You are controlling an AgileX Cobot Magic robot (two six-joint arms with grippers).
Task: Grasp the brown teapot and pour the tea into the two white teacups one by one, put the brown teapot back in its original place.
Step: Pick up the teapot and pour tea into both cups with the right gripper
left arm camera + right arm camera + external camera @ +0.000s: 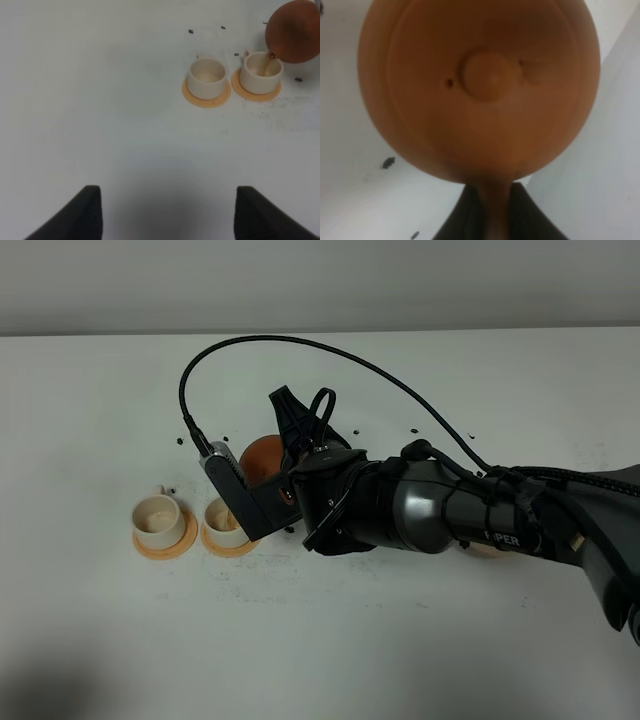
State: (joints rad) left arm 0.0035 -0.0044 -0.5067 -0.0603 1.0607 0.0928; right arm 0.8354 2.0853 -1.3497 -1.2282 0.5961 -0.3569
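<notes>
While my right tool is clamped on its handle, brown teapot: aloft, tipped, spout over one white teacup, tea streaming in. Second teacup: just beside, toward surface's left edge. Left tool: apart, empty.

right arm: stretched leftward across middle | right jaws: clamped | left jaws: parted
</notes>
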